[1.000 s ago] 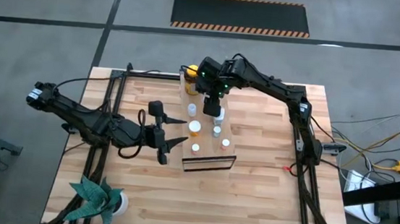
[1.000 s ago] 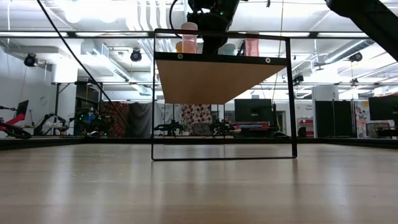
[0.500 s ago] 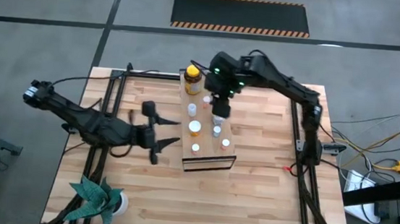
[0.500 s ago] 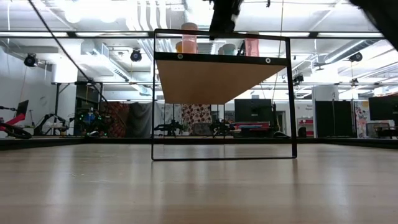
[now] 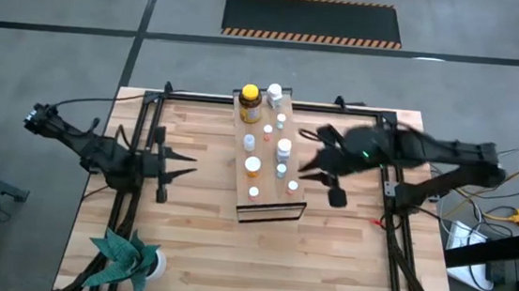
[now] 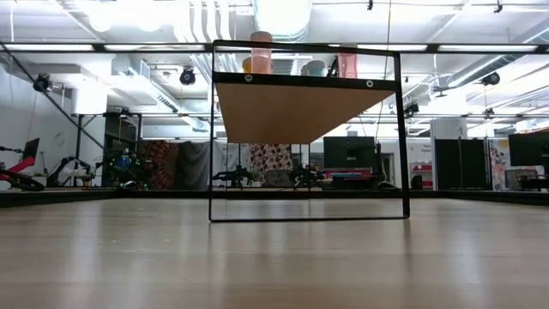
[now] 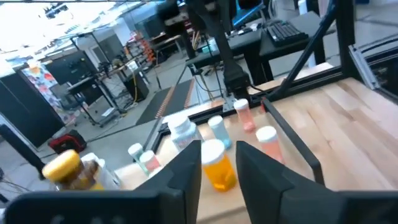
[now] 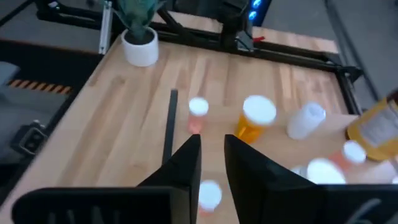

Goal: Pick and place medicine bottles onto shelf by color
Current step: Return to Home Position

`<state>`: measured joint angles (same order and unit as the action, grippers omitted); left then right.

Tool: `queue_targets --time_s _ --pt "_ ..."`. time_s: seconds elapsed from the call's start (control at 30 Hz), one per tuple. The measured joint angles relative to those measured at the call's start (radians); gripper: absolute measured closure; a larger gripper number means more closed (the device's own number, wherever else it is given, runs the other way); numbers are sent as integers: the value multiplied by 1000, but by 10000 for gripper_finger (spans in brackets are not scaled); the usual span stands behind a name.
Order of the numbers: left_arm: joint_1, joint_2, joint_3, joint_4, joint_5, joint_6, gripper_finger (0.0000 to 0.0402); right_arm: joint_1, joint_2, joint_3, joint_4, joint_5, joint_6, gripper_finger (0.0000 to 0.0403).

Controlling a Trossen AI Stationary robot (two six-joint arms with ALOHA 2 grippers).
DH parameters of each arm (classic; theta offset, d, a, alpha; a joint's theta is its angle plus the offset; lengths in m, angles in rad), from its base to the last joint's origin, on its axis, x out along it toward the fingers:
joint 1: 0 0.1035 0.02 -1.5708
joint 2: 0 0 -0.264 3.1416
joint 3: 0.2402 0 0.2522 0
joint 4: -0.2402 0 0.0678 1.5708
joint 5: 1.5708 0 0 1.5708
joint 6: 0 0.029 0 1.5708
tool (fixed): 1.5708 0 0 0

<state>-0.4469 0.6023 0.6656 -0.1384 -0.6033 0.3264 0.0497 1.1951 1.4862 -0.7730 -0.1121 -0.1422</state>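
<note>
Far left first, at 9 o'clock on the table (image 5: 343,266) in the high view: left gripper (image 7: 217,149), well apart from everything, aimed toward 3 o'clock held high on a drawn-back arm. Parted by a modest gap in its own wrist view, nothing between the fingers (image 7: 180,177).

Down at 7 o'clock, near the table corner: green paper plant (image 5: 123,254) (no part of the job).

At centre: shelf (image 5: 267,180), long axis from 12 to 6 o'clock, dark end face at the 6 o'clock end. Carrying every one of the medicine bottles (image 5: 284,149) in view, upright in two loose rows, with the amber yellow-capped bottle (image 5: 250,104) at the 12 o'clock end. None visible on the bare wood around it. End-on in the low view: a raised board with a few bottles on top and no gripper in sight.

Just past the shelf's 3 o'clock edge: right gripper (image 8: 212,144), nose toward 9 o'clock, near the closest bottles and by far the nearer of the two. Narrowly parted, gripping nothing. Elbow out beyond the 3 o'clock table edge, forearm running back toward the shelf.

Judged from this: sorting apparently finished, only the return to rest to do. Hinges on the shelf lying at 9 o'clock of the right gripper. Safest to pull straight toward 3 o'clock and not sweep along the 12-to-6 line, where a cap could be clipped.
</note>
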Motion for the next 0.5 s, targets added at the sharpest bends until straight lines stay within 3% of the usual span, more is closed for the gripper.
queue_targets --time_s 0.1,0.27,0.37,0.5 --pt "0 -76 -74 3 5 -31 330 41 -161 -277 189 55 7 346" --pt "0 -155 -218 23 5 -33 338 42 -374 -715 631 50 -87 351" --pt "0 -220 -311 86 6 -32 338 28 -456 -942 906 -9 -168 351" --pt "0 -325 -409 121 7 -33 338 -7 -547 -1138 1189 -98 -172 351"
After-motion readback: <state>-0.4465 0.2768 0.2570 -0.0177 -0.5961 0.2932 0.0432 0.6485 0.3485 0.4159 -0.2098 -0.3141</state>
